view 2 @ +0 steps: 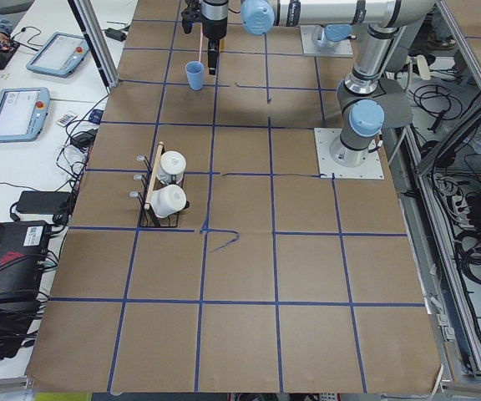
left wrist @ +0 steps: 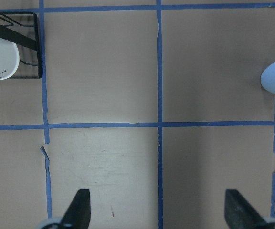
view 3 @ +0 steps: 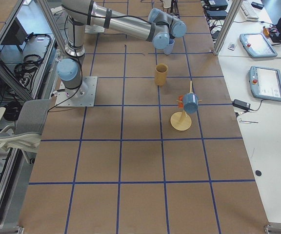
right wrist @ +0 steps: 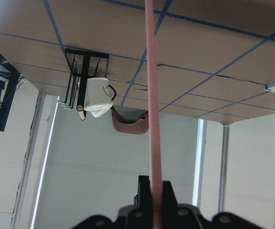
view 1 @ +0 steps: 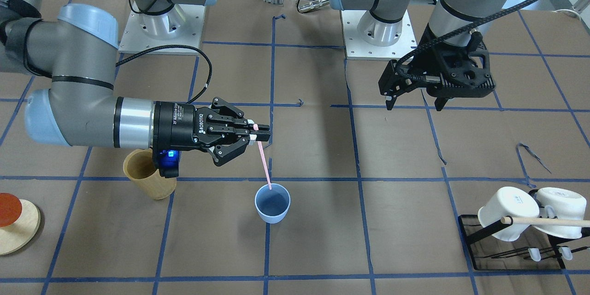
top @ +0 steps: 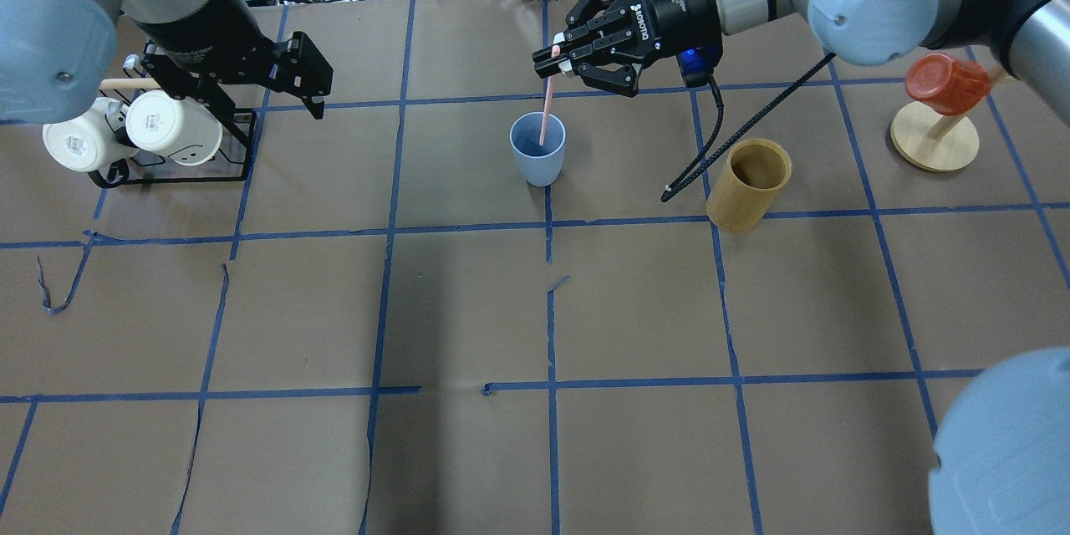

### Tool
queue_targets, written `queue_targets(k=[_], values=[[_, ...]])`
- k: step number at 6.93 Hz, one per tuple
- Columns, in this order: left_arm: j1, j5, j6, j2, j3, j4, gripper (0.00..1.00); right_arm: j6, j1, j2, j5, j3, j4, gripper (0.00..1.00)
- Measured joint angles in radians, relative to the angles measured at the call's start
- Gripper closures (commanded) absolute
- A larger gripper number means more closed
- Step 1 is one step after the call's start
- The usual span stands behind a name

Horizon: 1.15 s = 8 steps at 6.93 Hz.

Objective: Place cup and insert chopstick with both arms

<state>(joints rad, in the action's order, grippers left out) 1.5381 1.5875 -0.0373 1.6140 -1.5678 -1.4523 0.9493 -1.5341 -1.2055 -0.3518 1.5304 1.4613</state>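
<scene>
The right gripper [view 1: 259, 132] pinches the chopstick [view 1: 264, 162] by its top so the tip hangs inside the cup [view 1: 276, 216], low in the middle. The left gripper [view 1: 415, 101], upper right, is spread and empty

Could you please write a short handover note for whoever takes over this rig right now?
Left gripper: open, empty, above bare table, well away from the cup.
Right gripper: shut on the thin pale-pink chopstick near its upper end.
Small light-blue plastic cup: upright on the table, with the chopstick's lower end inside its mouth.
Done: cup placed, chopstick lowered in.
Left: probably open the right gripper and back the arm off.
</scene>
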Motion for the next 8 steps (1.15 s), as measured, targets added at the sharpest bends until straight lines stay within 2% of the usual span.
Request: queue_targets(k=[1,2,3,4,6,8], values=[[0.0,-0.001,0.0,0.0,-0.002,0.001,0.0,0.002,-0.003,0.012,0.008,0.001,0.015,1.0],[-0.001,-0.001,0.0,0.0,-0.003,0.002,0.0,0.004,-0.004,0.023,0.009,0.003,0.03,0.5],[-0.001,0.001,-0.001,0.001,-0.004,0.003,0.0,0.004,-0.004,0.029,0.002,0.006,0.043,0.15],[-0.001,0.002,-0.001,0.002,-0.004,0.004,0.0,0.004,-0.004,0.031,-0.019,0.008,0.067,0.01],[-0.003,0.003,-0.001,0.004,-0.003,0.005,0.0,0.036,-0.004,0.028,-0.058,0.006,0.103,0.0],[-0.006,0.003,-0.001,0.004,-0.003,0.004,0.0,0.193,-0.004,0.012,-0.105,0.001,0.235,0.0]])
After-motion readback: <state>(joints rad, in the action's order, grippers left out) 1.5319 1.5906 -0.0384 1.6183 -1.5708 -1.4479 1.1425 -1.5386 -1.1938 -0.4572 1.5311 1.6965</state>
